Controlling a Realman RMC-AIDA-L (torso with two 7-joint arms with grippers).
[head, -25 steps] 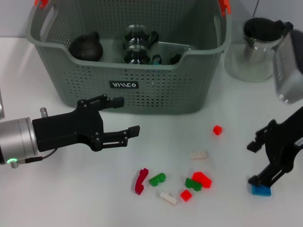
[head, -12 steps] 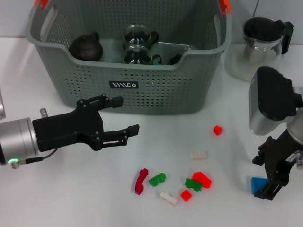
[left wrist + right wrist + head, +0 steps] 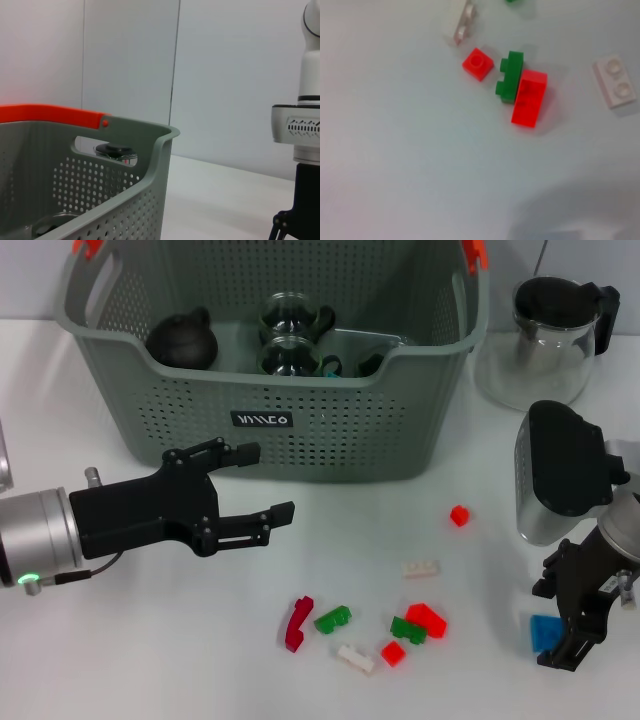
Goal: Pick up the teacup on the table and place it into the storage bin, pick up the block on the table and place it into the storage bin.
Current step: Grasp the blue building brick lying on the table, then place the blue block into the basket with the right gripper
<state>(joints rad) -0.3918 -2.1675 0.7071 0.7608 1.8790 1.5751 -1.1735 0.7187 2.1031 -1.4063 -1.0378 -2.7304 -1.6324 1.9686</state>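
nine loose blocks: right hand [image 3: 560, 625] spread around one blue block [image 3: 545, 631]; left hand [image 3: 266, 485] spread.

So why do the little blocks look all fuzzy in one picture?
Right wrist view: the red block and green block have soft, blurry edges with faint shadows beside them. Head view: the same blocks look crisper, and the storage bin holes are clear. Left wrist view: nothing glares, just even light on the wall.

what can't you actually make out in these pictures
- Blue block: head view, the right gripper covers its edge, so contact is unclear.
- Storage bin floor: head view, front wall hides it.
- Glass jug: left wrist view, only glimpsed through the bin's handle hole.
- Left gripper: absent from its own wrist view.
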